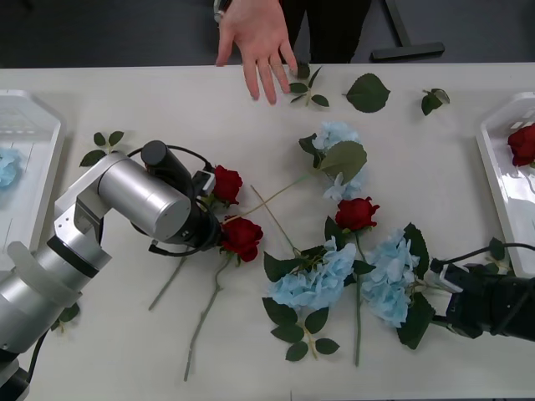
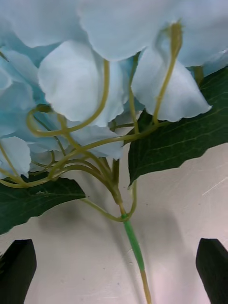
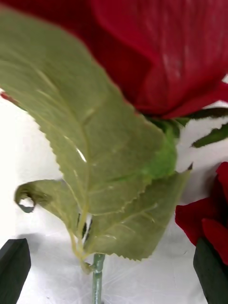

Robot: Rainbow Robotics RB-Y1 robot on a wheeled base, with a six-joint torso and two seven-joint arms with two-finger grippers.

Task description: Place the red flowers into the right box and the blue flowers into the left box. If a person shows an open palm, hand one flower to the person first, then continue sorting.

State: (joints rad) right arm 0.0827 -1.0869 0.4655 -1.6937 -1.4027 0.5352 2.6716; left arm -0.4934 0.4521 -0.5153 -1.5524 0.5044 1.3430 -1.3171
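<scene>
Two red flowers (image 1: 242,236) lie side by side at centre left. My left gripper (image 1: 214,210) is over them, open; in the left wrist view its black fingertips (image 3: 14,266) straddle one rose's stem (image 3: 97,280) below its leaves and bloom (image 3: 161,57). A third red flower (image 1: 357,213) lies among the blue flowers (image 1: 313,280). My right gripper (image 1: 440,288) stands open at a blue head's (image 1: 393,276) base, the stem (image 2: 135,247) between its fingers (image 2: 19,268). The left box (image 1: 33,134) holds a blue flower (image 1: 7,167). The right box (image 1: 497,180) holds a red one (image 1: 522,144).
A person's open hand (image 1: 255,42) reaches over the table's far edge, palm up and fingers spread. Loose green leaf sprigs (image 1: 368,92) lie near it and another sprig (image 1: 104,146) beside the left box. Long stems (image 1: 201,322) trail toward the front edge.
</scene>
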